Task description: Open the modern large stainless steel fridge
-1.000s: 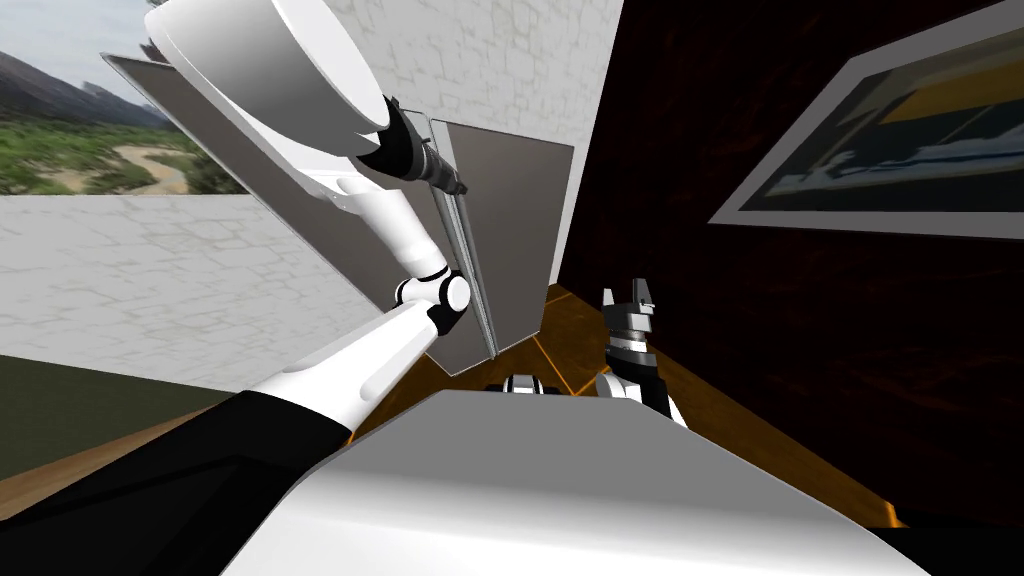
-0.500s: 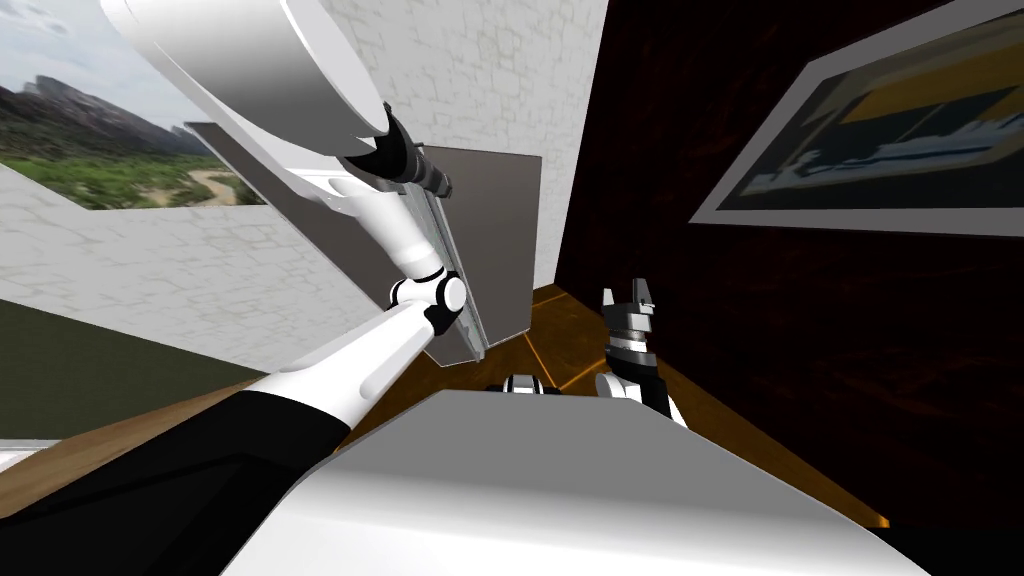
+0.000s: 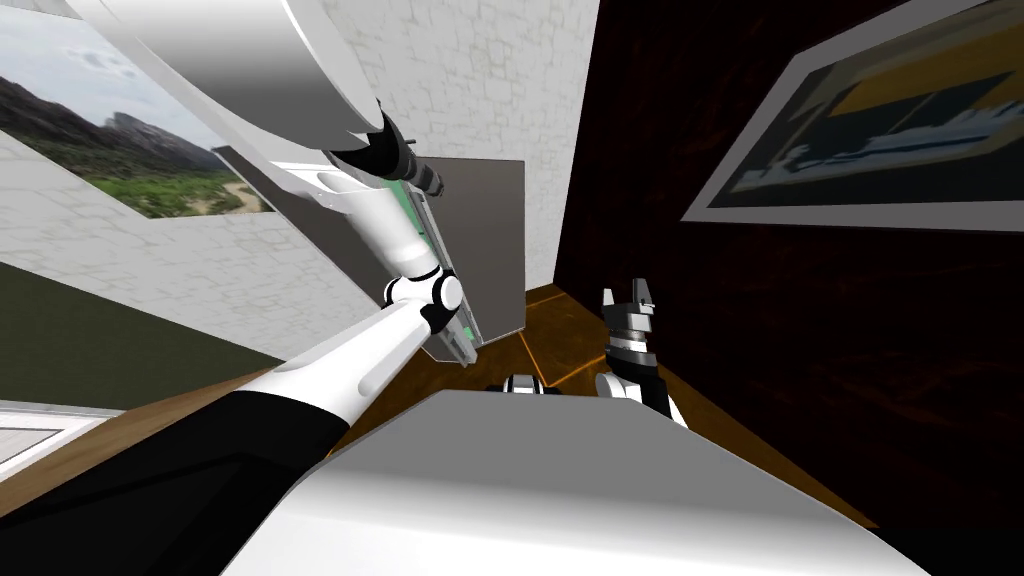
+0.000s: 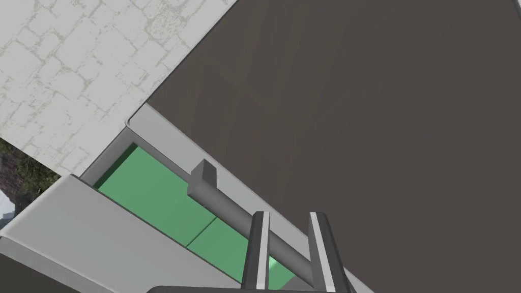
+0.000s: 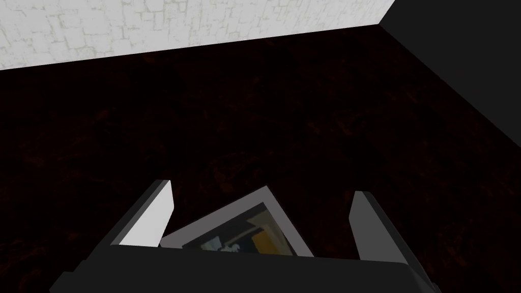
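Note:
The fridge (image 3: 492, 240) is a tall dark grey cabinet against the white brick wall. My left gripper (image 3: 432, 182) reaches to the edge of its door. In the left wrist view the left gripper (image 4: 289, 217) is shut on the grey bar handle (image 4: 226, 206), which runs between the two fingers (image 4: 259, 249). The door (image 4: 366, 117) stands slightly ajar, and a green interior (image 4: 157, 196) shows in the gap beside the handle. My right gripper (image 3: 628, 296) hangs low near the dark wall, and it (image 5: 262, 189) is open with nothing held.
A dark wall (image 3: 800, 330) with a framed picture (image 3: 860, 140) runs close along the right. Orange-brown floor (image 3: 560, 335) lies between it and the fridge. A white brick wall (image 3: 480, 70) stands behind, with a landscape view (image 3: 150, 170) to the left.
The left gripper has closed on the handle and drawn the door ajar, so green now shows in the gap. My head view has rolled and shifted. The right arm has stayed put.

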Available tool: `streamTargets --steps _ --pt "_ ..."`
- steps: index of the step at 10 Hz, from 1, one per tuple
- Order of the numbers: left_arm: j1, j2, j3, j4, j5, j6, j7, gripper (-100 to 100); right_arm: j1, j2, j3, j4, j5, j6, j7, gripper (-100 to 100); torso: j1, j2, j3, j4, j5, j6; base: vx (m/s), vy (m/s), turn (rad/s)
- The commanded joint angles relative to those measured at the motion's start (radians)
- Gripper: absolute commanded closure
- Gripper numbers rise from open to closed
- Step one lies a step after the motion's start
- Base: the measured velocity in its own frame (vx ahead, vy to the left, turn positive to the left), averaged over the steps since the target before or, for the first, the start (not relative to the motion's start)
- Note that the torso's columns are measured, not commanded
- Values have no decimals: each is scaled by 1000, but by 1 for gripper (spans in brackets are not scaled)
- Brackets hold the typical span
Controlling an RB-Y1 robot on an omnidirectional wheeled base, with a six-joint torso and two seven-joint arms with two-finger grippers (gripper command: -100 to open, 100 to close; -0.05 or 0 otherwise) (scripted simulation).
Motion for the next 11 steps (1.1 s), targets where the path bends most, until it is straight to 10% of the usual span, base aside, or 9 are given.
streamTargets --steps 1,11 --pt "15 9 6 18 -5 -25 -4 -100 0 0 0 0 0 0 0 0 -1 -3 -2 -1 0 0 136 103 26" --pt "47 40 30 51 -22 -93 -7 -100 0 0 0 0 0 0 0 0 -14 6 4 2 -5 1 142 90 18"
